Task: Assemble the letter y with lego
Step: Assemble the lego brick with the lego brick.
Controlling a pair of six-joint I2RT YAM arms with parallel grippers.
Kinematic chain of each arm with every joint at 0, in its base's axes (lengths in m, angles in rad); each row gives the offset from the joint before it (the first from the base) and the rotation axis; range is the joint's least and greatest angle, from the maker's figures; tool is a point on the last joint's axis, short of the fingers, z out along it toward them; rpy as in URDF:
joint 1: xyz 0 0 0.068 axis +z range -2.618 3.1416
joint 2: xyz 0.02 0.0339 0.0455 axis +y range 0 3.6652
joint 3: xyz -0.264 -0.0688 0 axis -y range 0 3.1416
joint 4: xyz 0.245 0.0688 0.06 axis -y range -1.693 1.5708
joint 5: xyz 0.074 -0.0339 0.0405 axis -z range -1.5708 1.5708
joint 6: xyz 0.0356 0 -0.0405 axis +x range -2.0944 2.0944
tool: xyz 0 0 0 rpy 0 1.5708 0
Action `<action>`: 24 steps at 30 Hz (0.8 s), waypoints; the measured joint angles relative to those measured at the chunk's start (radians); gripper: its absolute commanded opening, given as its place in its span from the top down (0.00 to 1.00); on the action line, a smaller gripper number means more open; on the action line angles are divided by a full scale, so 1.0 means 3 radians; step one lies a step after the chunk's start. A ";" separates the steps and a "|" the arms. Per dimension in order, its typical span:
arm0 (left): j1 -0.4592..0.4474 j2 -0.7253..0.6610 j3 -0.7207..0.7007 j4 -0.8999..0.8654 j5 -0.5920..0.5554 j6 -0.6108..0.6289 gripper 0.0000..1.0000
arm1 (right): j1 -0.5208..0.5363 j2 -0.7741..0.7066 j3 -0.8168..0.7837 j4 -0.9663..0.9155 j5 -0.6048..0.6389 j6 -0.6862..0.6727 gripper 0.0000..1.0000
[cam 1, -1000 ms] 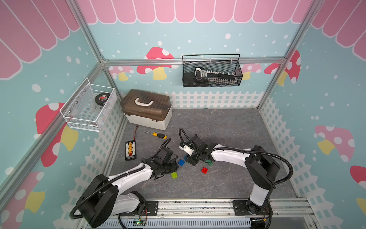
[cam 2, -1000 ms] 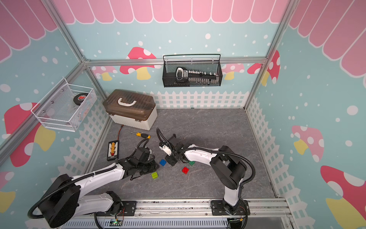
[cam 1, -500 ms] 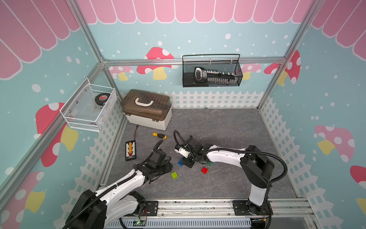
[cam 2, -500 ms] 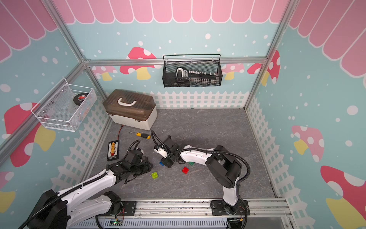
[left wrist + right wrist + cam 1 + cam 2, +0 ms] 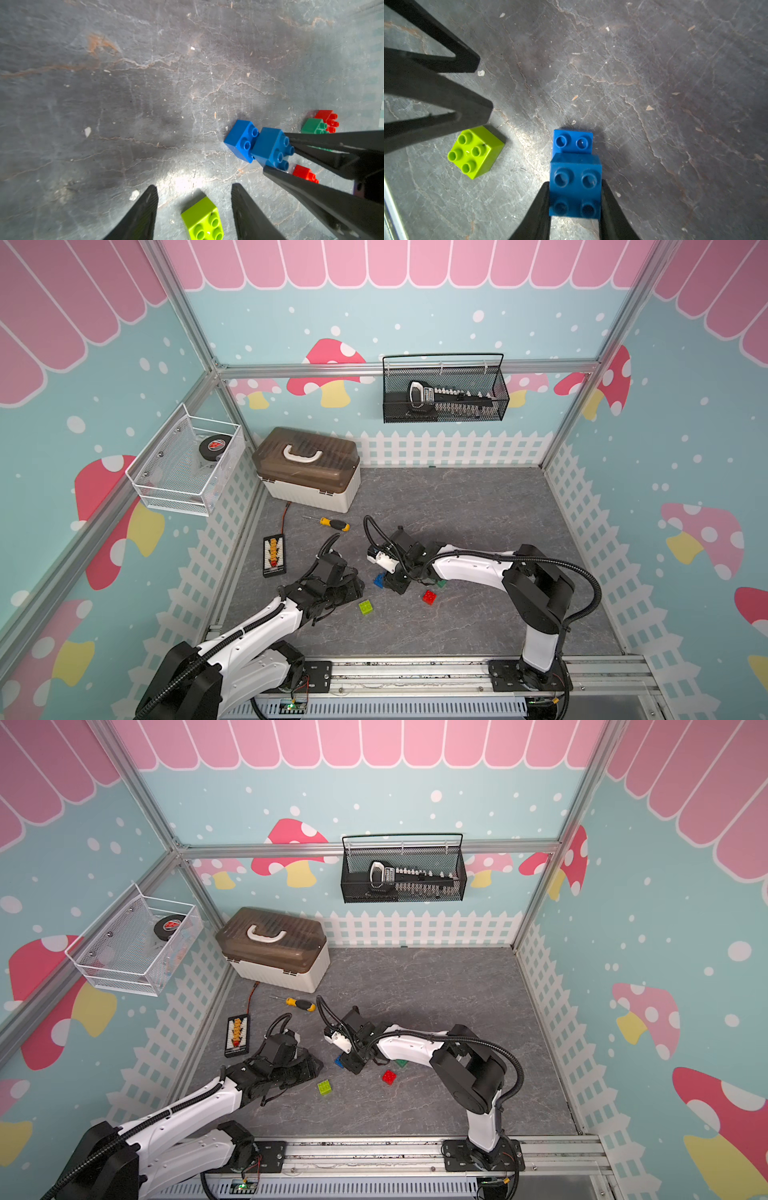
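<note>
Grey floor [image 5: 457, 506]; screwdriver [image 5: 332, 524], toolbox [image 5: 307, 468] behind; lime brick [image 5: 202, 220] near left gripper [image 5: 194, 188]

One blue brick [image 5: 575, 187] sits studs-up, overlapping a second blue brick [image 5: 572, 142] so that only two of the latter's studs show. The lime-green square [image 5: 475, 151] lies alone nearby. A red brick [image 5: 429, 596] lies apart — the dark-green brick [image 5: 313, 125] touches a second red brick [image 5: 327, 119].

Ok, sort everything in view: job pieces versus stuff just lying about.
Job: blue brick in right gripper, loose blue brick, lime brick, dark-green brick, red brick, second red brick.
Lying about: screwdriver, toolbox, connector board, black basket, white basket.
</note>
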 measured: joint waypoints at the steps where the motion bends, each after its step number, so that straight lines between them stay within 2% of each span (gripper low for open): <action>1: 0.0000 0.0000 -0.0013 0.0023 0.0009 -0.0004 0.33 | 0.0006 0.0000 0.0000 -0.0001 0.0000 0.0000 0.73; 10: 0.0003 0.0000 -0.0095 0.0243 0.0085 -0.0003 0.29 | 0.0052 0.0018 0.0018 -0.0015 0.0061 0.0008 0.74; 24: 0.0005 0.0043 -0.0127 0.0456 0.0193 -0.0003 0.29 | 0.0076 0.0120 0.0148 -0.0027 0.0189 0.0052 0.77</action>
